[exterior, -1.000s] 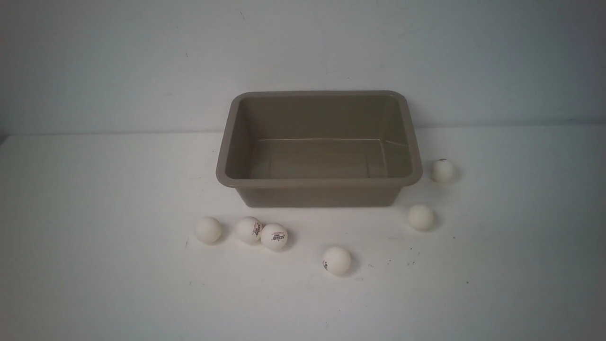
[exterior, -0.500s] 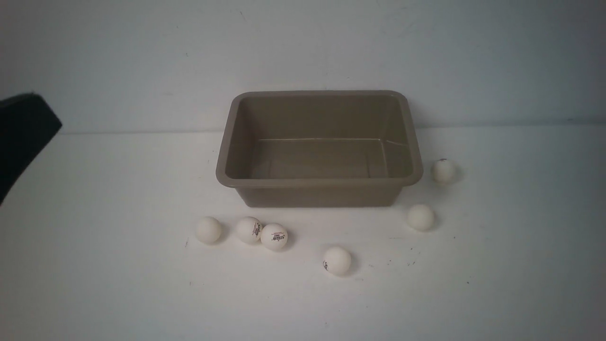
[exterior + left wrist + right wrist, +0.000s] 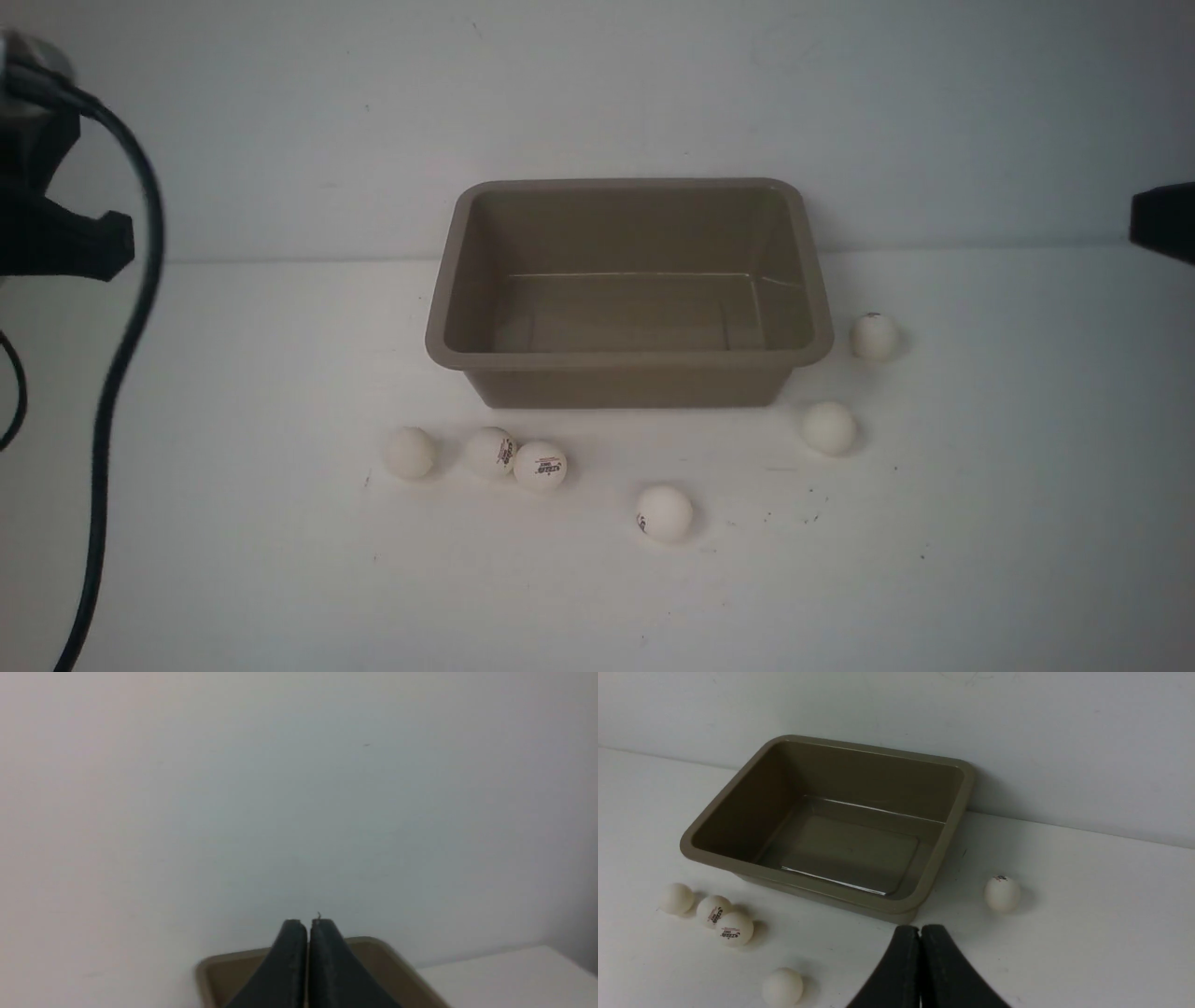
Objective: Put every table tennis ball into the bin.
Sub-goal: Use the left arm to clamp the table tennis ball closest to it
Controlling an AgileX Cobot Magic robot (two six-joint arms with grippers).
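Table tennis balls (image 3: 664,513), six by my count, sit on the tabletop (image 3: 233,560) along the near and right sides of the bin (image 3: 630,359); left gripper (image 3: 308,926) and right gripper (image 3: 920,931) are both clenched, empty.

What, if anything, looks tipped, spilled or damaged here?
Nothing stands out. The bin sits upright, empty and intact; the six table tennis balls lie loose on the table near it. Only a few dark specks mark the table.
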